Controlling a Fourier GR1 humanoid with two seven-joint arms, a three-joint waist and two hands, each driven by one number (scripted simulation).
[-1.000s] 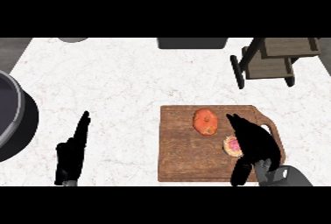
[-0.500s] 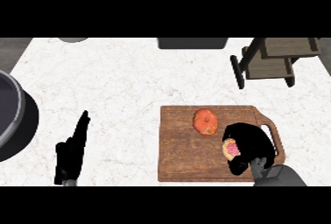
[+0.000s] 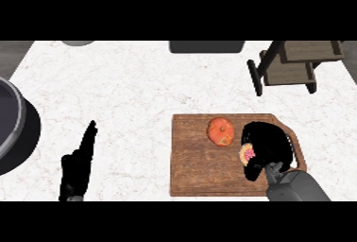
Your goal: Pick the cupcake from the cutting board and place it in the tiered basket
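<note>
Right hand (image 3: pixel 266 144) curls round the pink-frosted cupcake (image 3: pixel 247 153) on the brown wooden cutting board (image 3: pixel 202 165). Watch your lift: the orange round fruit (image 3: pixel 222 131) sits just beside the cupcake and may get nudged. Left hand (image 3: pixel 78 163) rests open, left of the board.

The light is even and rather bright over the white surface (image 3: pixel 140 94), and it seems to come from above, with no clear direction. There is no glare on the marble. Shadows are almost not visible; the board (image 3: pixel 199 165) has no dark edge around it. The right hand (image 3: pixel 268 144) is fully black, so its details are lost.
</note>
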